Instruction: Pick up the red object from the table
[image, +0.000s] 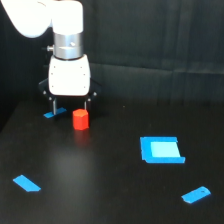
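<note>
Nearest the camera: small flat blue strip (26, 183) at near left of the table (100, 190), another blue strip (196, 194) at near right. Gripper (70, 106) hangs at far left on the white arm (55, 20), pointing straight down, fingers spread apart with an open gap between them, nothing pinched. Left finger (54, 106) tip sits at or just above a small blue piece (54, 114) lying flat at the far left; contact can't be told. Right finger tip is just above and behind the red object (80, 119); touching or not can't be told. Red object stands upright on the table, slightly nearer than the gripper and below its right side, not clearly between the fingers. Faint red reflection on the table just in front of it. Blue square (161, 150) lies flat well to the right, mid-depth, apart from everything else. Dark cloth (165, 40) behind the table.
</note>
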